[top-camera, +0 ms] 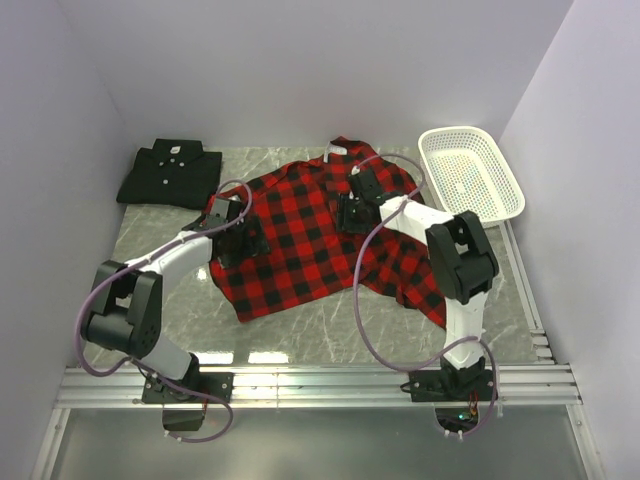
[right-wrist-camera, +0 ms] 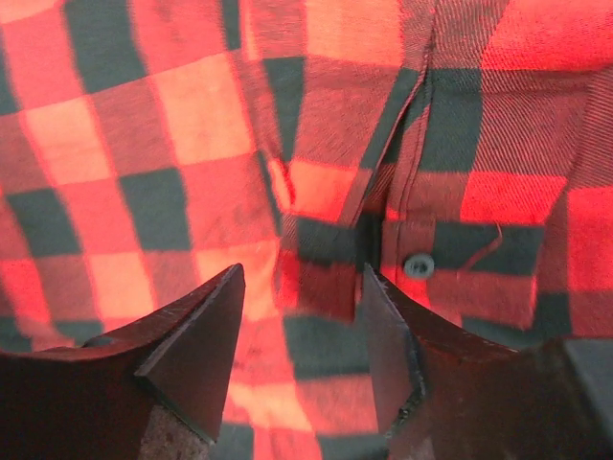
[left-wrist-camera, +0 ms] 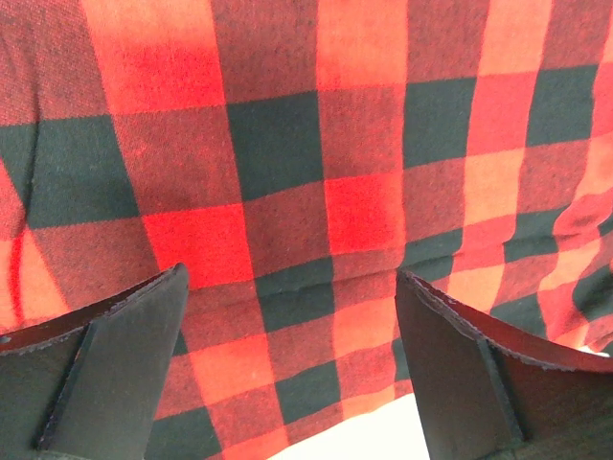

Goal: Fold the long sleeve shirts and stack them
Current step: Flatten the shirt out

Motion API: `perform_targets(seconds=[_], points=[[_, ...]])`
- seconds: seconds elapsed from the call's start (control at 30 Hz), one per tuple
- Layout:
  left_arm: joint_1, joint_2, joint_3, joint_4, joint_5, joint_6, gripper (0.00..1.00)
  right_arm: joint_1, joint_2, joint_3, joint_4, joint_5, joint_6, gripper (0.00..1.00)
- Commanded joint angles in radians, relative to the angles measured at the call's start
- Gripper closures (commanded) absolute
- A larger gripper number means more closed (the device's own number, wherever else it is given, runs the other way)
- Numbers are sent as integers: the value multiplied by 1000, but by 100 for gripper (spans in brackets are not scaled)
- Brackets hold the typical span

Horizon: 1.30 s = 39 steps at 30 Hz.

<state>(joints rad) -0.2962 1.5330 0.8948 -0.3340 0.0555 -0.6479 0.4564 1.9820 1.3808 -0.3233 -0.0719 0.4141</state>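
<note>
My left end effector (left-wrist-camera: 289,278) hangs open over the plaid shirt (top-camera: 300,240), fingers spread wide with only checked cloth showing between them. At the bottom of my left wrist view the cloth's edge gives way to a pale patch; I cannot tell what it is. My right end effector (right-wrist-camera: 302,273) is also open, with a narrower gap. It sits low over the shirt's front band, where a dark button (right-wrist-camera: 419,264) lies right of centre and a raised crease runs up the middle of the frame.

In the top view the plaid shirt lies spread and rumpled across the centre of the grey surface (top-camera: 330,320), its collar toward the top and one sleeve trailing to the lower right. The black shirt (top-camera: 170,175) lies folded in the upper left, near the plaid's left edge but apart from it. The white basket (top-camera: 490,213) sits in the upper right, just beside the shirt. Bare surface runs along the bottom, below the plaid's lower edge.
</note>
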Motion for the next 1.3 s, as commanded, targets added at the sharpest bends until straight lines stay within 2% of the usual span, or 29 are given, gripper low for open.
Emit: perform_targets(seconds=[0.0,0.13,0.17,0.27,0.43,0.53,0.63,0.67,0.7,0.77,0.8,0.83,0.93,1.03,1.17,1.27], points=[[-1,-56,26,-36,0,54,4,2,37,40,41,11,55,42],[-1,-102,29,-56,-32,102,4,4,52,32,59,6,74,51],[-1,-109,30,-56,-42,112,4,5,48,26,64,9,78,61],[0,-143,12,-33,-52,143,5,13,20,27,73,6,69,81],[0,-119,-3,-28,-83,139,5,14,9,115,39,0,40,100],[2,-120,4,-33,-85,140,5,16,40,254,27,-76,26,100],[2,-149,-7,-17,-94,137,5,16,144,640,-43,-179,-3,100],[3,-155,-10,-13,-94,134,5,22,156,681,-25,-201,-5,100],[3,-165,-11,-11,-95,133,5,24,153,699,77,-218,2,99],[3,-172,-19,-13,-98,129,5,27,135,673,221,-262,40,76],[3,-177,-19,-13,-101,128,5,25,121,664,327,-266,51,62],[5,-178,-22,-13,-103,126,5,25,120,659,381,-266,54,41],[5,-188,-23,-8,-106,122,5,25,126,678,395,-252,35,24],[5,-191,-27,-7,-105,114,5,24,83,631,348,-223,-9,20],[5,-191,-31,-7,-91,97,4,11,-30,435,285,-99,-76,18],[5,-194,-42,-16,-88,74,4,-24,-118,318,175,-2,-70,18]])
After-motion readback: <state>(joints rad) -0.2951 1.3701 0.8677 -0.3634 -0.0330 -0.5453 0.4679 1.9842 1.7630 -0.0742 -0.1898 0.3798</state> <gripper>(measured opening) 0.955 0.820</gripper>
